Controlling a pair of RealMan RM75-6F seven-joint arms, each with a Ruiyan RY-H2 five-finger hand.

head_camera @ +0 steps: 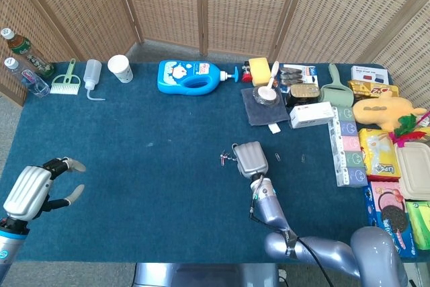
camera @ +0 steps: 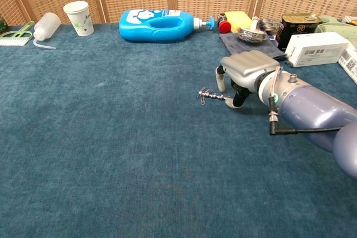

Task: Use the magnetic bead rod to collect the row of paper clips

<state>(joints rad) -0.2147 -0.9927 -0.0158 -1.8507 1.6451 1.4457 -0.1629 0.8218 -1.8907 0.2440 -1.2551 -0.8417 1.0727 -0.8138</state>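
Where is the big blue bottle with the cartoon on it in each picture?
Head view: the blue plastic detergent bottle lies on its side at the far edge of the table, left of centre, pump pointing right.
Chest view: the same bottle lies along the top edge, left of centre.
Shared landmark: the white paper cup stands to its left in both views.

the right hand [camera: 241, 74] sits low over the table near its centre, palm down, back plate facing up. its fingers are curled downward and one fingertip touches the end of the magnetic bead rod [camera: 213, 96], which projects toward the robot's left. the right forearm runs back from the wrist toward the lower right of the chest view. the left hand [head_camera: 32, 191] rests at the near left table edge, holding nothing, fingers apart and bent forward.
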